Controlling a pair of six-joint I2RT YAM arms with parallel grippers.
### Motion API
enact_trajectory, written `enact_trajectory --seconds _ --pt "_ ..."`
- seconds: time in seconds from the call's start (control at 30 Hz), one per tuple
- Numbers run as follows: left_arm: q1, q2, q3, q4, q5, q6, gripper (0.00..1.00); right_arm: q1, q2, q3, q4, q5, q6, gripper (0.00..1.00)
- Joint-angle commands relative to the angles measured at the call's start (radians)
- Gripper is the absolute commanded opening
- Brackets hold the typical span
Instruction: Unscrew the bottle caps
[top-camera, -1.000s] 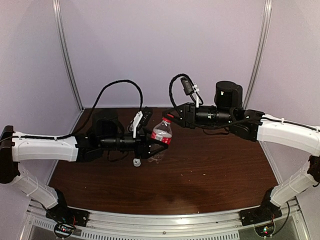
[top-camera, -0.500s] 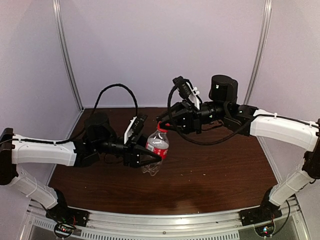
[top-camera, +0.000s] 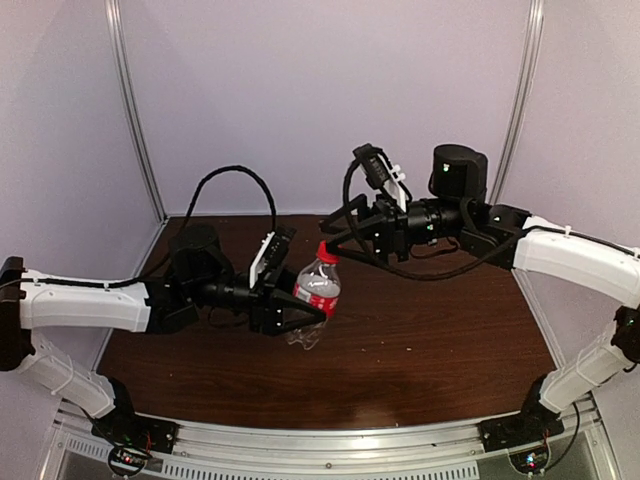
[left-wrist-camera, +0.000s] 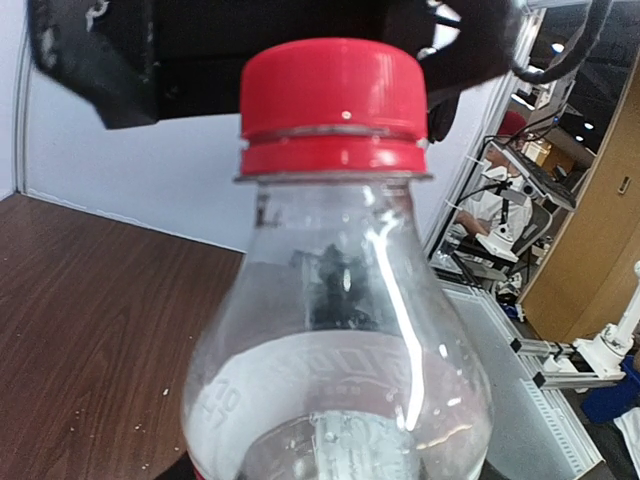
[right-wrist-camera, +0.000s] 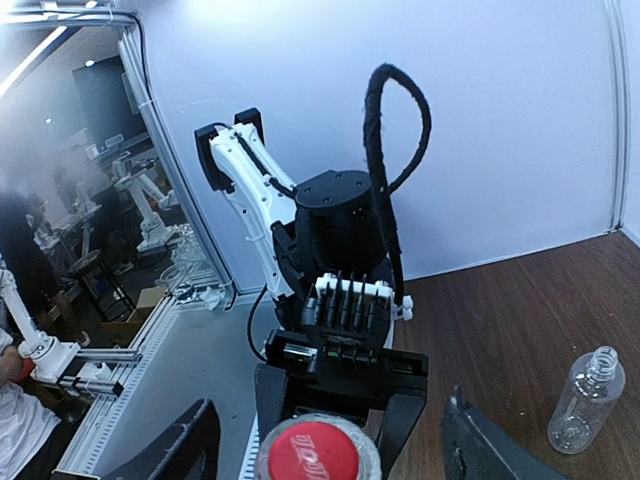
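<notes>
Two black fingers (right-wrist-camera: 188, 452) of the right gripper (top-camera: 338, 238) stand spread wide on either side of the small round red plastic screw cap (right-wrist-camera: 313, 452), apart from it. That cap sits on the clear plastic bottle with the red label band (top-camera: 318, 290), which the left gripper (top-camera: 303, 312) clamps by its lower body, slightly tilted, over the dark brown wooden table (top-camera: 430, 340). Off to the side in the right wrist view, the plain clear plastic bottle (right-wrist-camera: 588, 402) stands upright on the table, uncapped.

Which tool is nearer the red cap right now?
Right. The right tool straddles the red cap, fingers open either side; the left tool grips the bottle body lower down.
</notes>
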Motion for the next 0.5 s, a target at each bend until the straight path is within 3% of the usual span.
enact_trajectory --seconds 0.0,0.27,0.47 --pt "-0.006 -0.029 0.057 -0.071 -0.133 0.074 0.41 0.005 -0.109 -0.013 -0.012 0.178 0.076 0.80" --pt "-0.006 -0.022 0.084 -0.159 -0.343 0.082 0.41 0.041 -0.136 -0.004 -0.129 0.563 0.210 0.84" --pt "-0.007 -0.014 0.103 -0.192 -0.398 0.084 0.42 0.081 -0.071 0.036 -0.187 0.676 0.220 0.84"
